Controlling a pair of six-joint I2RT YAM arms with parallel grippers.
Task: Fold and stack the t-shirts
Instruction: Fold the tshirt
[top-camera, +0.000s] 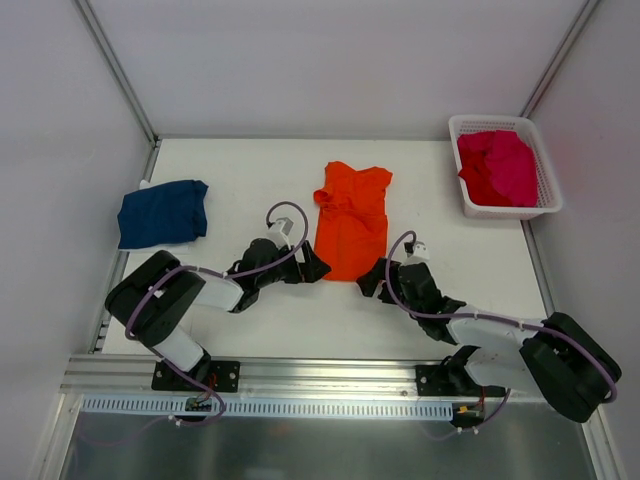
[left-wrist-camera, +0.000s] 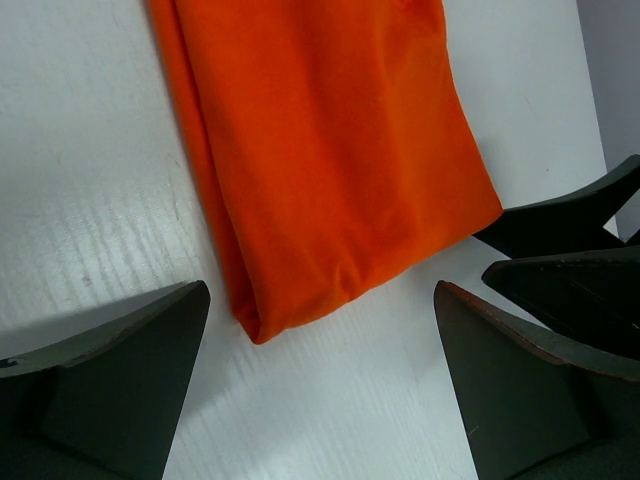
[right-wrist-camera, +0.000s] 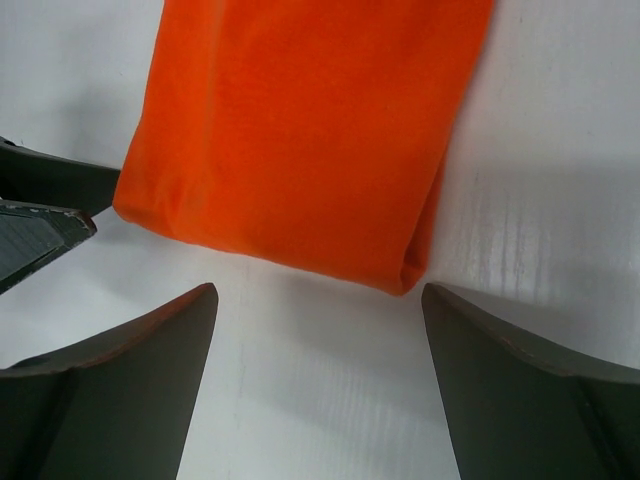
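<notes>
The orange t-shirt (left-wrist-camera: 330, 150) runs down from the top of the frame, its folded end just between the wide-spread fingers (left-wrist-camera: 120, 380) of the left gripper (left-wrist-camera: 322, 288).

The white matte surface (top-camera: 240, 170) is enclosed by plain pale grey panels: back wall (top-camera: 330, 60), left wall (top-camera: 50, 180), right wall (top-camera: 600, 150). Aluminium posts (top-camera: 117, 70) mark the rear corners. An aluminium rail (top-camera: 330, 372) borders the near edge. Lighting is even and diffuse, and shadows are soft.
</notes>
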